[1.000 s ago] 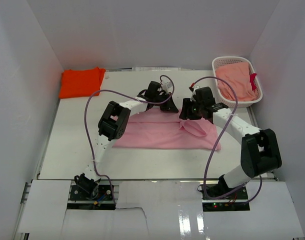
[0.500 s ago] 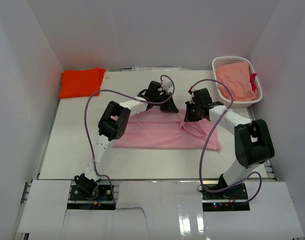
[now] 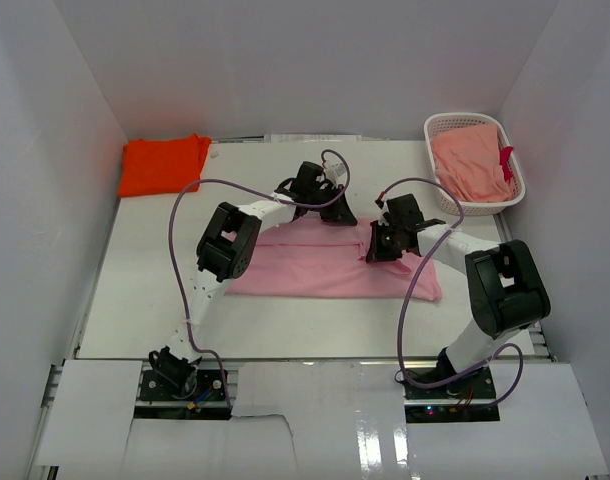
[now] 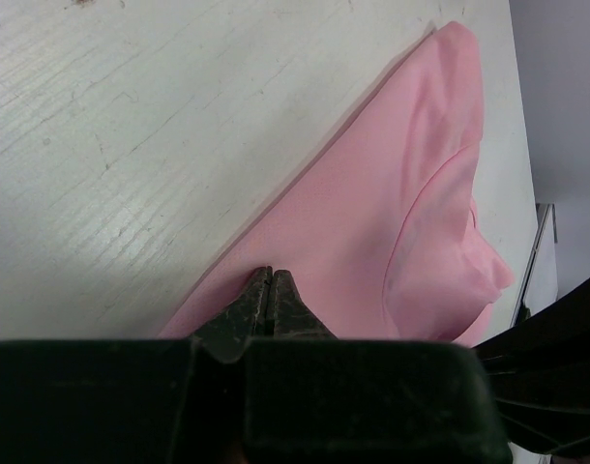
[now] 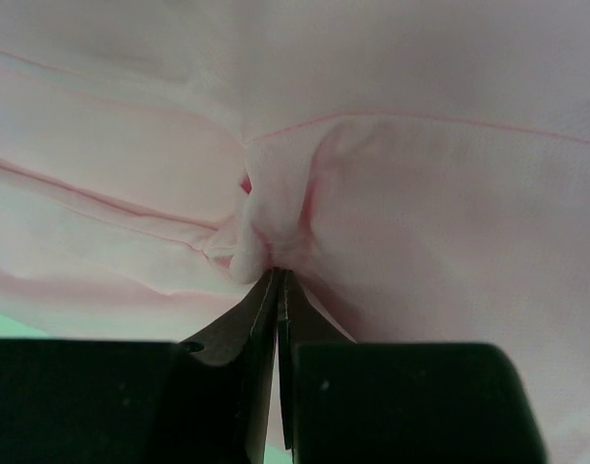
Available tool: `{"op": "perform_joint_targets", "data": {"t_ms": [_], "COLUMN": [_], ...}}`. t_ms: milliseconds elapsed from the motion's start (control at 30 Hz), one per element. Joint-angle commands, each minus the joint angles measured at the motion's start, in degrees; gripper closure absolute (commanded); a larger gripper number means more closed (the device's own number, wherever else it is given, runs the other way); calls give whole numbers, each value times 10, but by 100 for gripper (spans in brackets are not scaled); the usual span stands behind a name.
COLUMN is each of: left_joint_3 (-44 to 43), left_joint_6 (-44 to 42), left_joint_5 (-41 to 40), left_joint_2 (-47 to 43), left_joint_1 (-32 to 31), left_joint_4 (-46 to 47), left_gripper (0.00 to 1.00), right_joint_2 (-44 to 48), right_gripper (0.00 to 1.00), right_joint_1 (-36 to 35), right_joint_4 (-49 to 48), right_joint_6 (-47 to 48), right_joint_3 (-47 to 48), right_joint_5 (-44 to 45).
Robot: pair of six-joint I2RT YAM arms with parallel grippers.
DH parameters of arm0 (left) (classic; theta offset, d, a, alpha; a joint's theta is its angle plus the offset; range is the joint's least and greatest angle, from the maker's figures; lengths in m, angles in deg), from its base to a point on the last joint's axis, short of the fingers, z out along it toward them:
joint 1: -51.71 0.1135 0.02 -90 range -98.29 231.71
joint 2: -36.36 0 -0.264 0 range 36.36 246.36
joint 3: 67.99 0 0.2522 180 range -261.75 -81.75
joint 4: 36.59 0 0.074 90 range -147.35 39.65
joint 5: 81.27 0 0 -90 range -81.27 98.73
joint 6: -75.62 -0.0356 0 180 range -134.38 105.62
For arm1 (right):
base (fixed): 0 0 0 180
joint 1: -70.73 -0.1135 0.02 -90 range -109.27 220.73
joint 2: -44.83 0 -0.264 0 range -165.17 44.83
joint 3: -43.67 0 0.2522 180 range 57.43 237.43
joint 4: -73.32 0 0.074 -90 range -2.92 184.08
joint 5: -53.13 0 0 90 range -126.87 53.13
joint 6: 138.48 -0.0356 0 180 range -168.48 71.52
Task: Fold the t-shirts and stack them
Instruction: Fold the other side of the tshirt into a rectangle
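Note:
A light pink t-shirt [image 3: 320, 268] lies spread across the middle of the table. My left gripper [image 3: 337, 213] sits at its far edge, jaws shut with the tips [image 4: 271, 275] pinching the pink cloth [image 4: 392, 193] next to the bare tabletop. Just right of the shirt's middle, my right gripper [image 3: 377, 250] is shut on a bunched pucker of the same cloth [image 5: 266, 227], which fills the right wrist view. A bright orange t-shirt [image 3: 163, 165] lies folded in the far left corner.
A white lattice basket [image 3: 455, 124] stands at the far right with a salmon cloth [image 3: 471, 163] in it. White walls enclose the table on three sides. The arms' purple cables [image 3: 185, 205] loop above the table.
The right gripper has closed on a pinch of the pink shirt and moved down and slightly nearer. The left arm has stayed put.

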Motion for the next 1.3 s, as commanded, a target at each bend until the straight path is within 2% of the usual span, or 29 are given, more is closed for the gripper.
{"op": "perform_joint_targets", "data": {"t_ms": [0,233,467,633,1033,1267], "left_joint_3": [-5,-1,7,4,14,15], "left_joint_6": [-14,-19,-25,-22,-28,-31], "left_joint_5": [-21,-22,-27,-23,-24,-25], "left_joint_2": [25,22,16,18,12,9], "left_joint_1": [-6,-6,-6,-6,-6,-6], "left_joint_4": [-38,-42,-45,-44,-46,-47], "left_gripper": [100,100,100,100,100,100], "right_joint_2": [20,2,72,79,-17,-33], "right_gripper": [92,92,92,92,92,92], "right_joint_1": [-2,-3,-6,-6,-5,-4], "right_joint_4": [-39,-51,-9,8,-17,-18], "right_joint_6": [-11,-10,-5,0,14,16], "right_joint_3": [-17,-10,-5,15,71,94], "right_joint_5": [-21,-29,-3,2,24,32]}}
